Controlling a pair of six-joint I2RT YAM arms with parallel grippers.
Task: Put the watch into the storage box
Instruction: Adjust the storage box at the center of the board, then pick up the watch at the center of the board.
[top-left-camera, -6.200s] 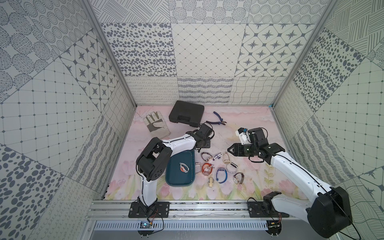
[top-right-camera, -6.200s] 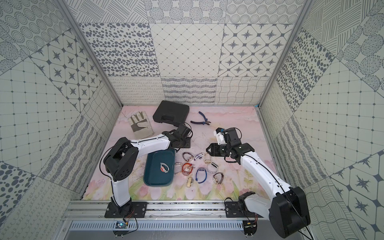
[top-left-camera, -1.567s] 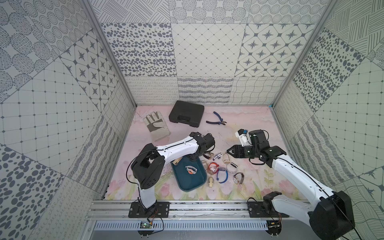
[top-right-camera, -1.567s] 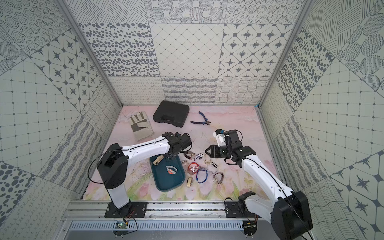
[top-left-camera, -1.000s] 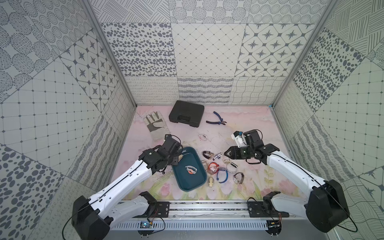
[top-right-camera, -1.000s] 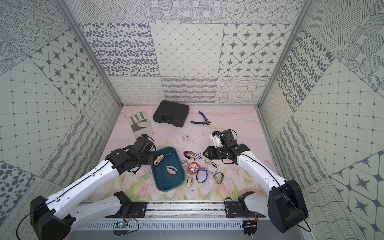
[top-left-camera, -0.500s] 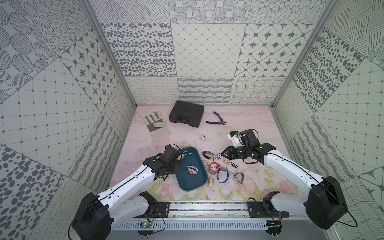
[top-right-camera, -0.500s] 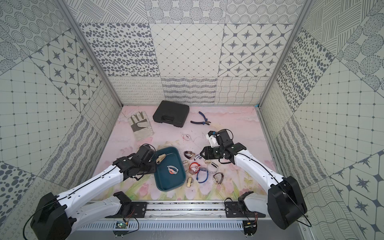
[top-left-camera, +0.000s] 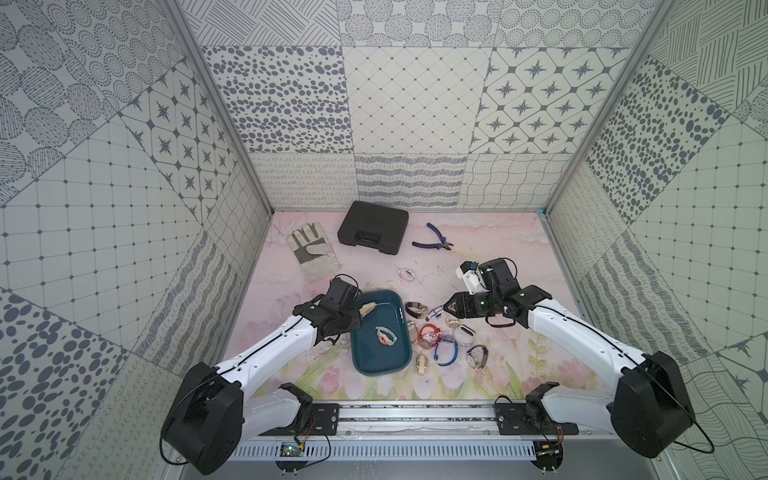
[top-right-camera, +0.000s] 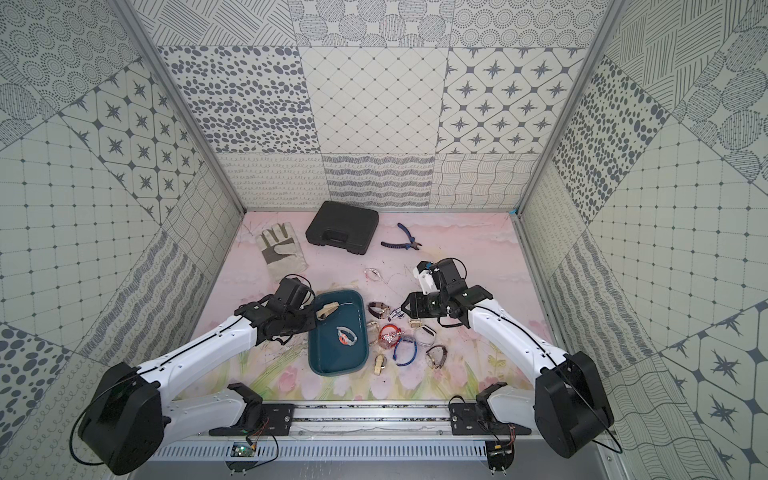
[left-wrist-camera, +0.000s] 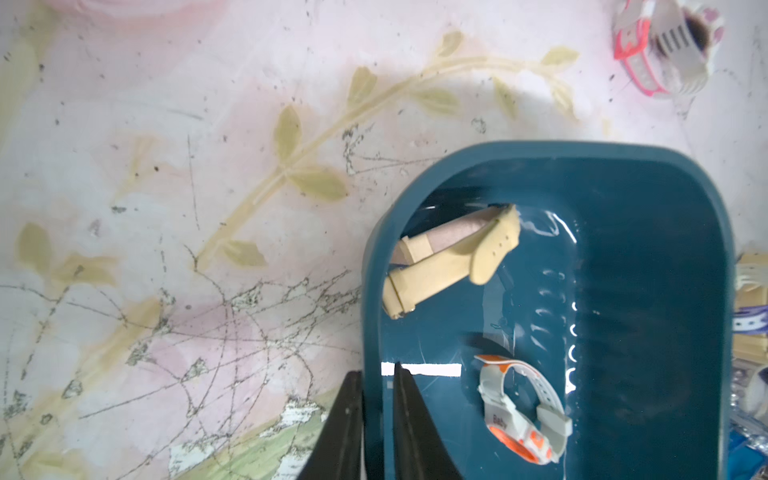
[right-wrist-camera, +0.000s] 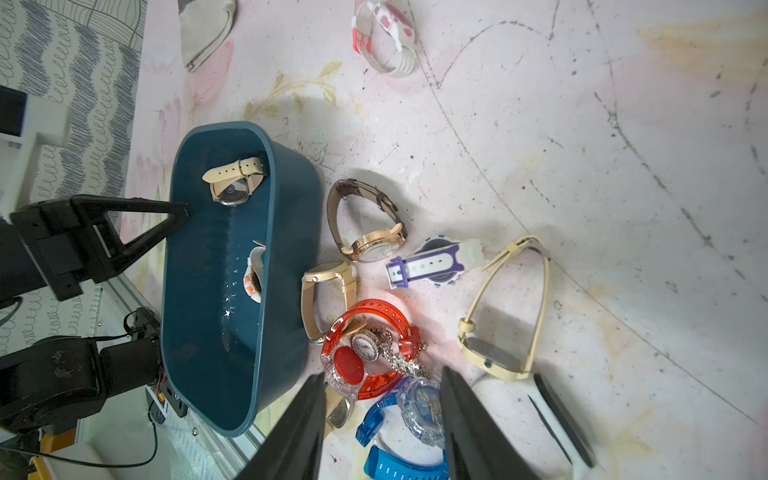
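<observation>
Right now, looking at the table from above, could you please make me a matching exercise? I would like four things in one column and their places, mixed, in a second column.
Things
1. orange-and-white watch
2. red watch
3. black case
4. pliers

Places
A. at the back, between the glove and the pliers
B. inside the storage box
C. on the table, right of the storage box, outside it
D. at the back, on the right-arm side of the black case

Pairs: 1-B, 2-C, 3-A, 4-D

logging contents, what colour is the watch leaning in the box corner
Cream watch, clearest in the left wrist view.
</observation>
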